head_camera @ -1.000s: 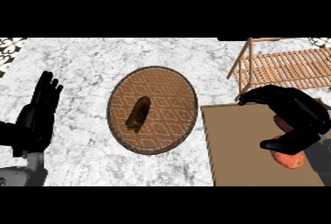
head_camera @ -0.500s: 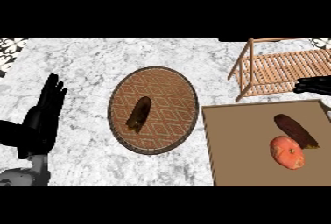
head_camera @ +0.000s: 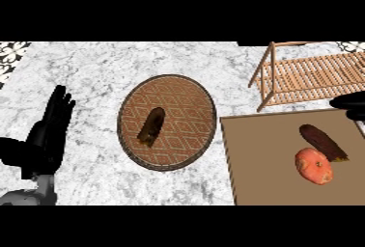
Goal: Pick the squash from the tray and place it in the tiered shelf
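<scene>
Two vegetables lie on the flat brown tray, which fills the 4 o'clock part of the marble counter. One is the squash, orange, rounded and a little lumpy, lying toward the tray's right side. The other is a dark brown, elongated vegetable at the squash's 12 o'clock, slanting from 11 to 5 o'clock, with its lower end right against the squash's upper right flank. No hand touches the squash. Out at 2 o'clock stands the wooden tiered shelf, its slatted deck bare, its near legs just beyond the tray's far edge. The right hand shows only as a black patch at the 3 o'clock edge, between the shelf's front rail and the tray's far right corner. So little of it is in view that I cannot tell whether it is open or closed, and it is well apart from the squash. In the middle of the counter sits a round brown plate with a diamond pattern, and on it, left of centre, lies a dark elongated piece of food. The left hand rests at 9 o'clock, open with fingers straight and pointing up, holding nothing.
</scene>
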Robot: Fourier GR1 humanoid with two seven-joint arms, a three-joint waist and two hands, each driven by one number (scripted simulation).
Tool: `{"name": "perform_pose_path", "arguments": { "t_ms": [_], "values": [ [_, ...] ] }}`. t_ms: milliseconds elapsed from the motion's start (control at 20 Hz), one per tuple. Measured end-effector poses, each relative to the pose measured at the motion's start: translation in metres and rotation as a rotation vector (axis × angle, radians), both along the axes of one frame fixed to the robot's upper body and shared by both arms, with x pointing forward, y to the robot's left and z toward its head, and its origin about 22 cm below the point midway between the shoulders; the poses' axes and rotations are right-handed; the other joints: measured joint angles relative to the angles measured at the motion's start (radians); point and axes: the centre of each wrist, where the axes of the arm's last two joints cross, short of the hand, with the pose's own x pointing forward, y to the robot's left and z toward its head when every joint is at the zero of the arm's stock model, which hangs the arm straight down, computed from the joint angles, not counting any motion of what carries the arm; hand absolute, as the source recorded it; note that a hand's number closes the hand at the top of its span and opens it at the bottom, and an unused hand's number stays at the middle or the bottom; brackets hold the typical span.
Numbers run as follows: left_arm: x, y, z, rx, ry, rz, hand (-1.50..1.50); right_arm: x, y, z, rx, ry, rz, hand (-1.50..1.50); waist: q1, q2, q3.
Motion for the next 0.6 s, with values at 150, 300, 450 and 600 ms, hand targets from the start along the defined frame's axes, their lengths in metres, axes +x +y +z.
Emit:
{"name": "perform_pose_path", "arguments": {
  "t_ms": [150,300,450,600],
  "values": [
    [-0.001,0.005,0.002,0.007,-0.005,0.008,0.00,-0.018,0.011,-0.005,-0.103,-0.080,-0.017,-1.50,0.000,0.002,0.000],
    [0.004,0.003,0.007,0.011,-0.007,0.003,0.00,-0.033,0.018,-0.017,-0.180,-0.132,-0.038,-1.50,0.001,0.005,-0.001],
    [0.003,0.003,0.009,0.007,-0.010,0.002,0.00,-0.044,0.027,-0.034,-0.250,-0.186,-0.053,-1.50,0.007,0.006,-0.001],
    [0.002,0.001,0.004,0.006,-0.010,-0.003,0.00,-0.050,0.030,-0.048,-0.319,-0.254,-0.072,-1.50,0.011,0.008,-0.001]
  ]
}}
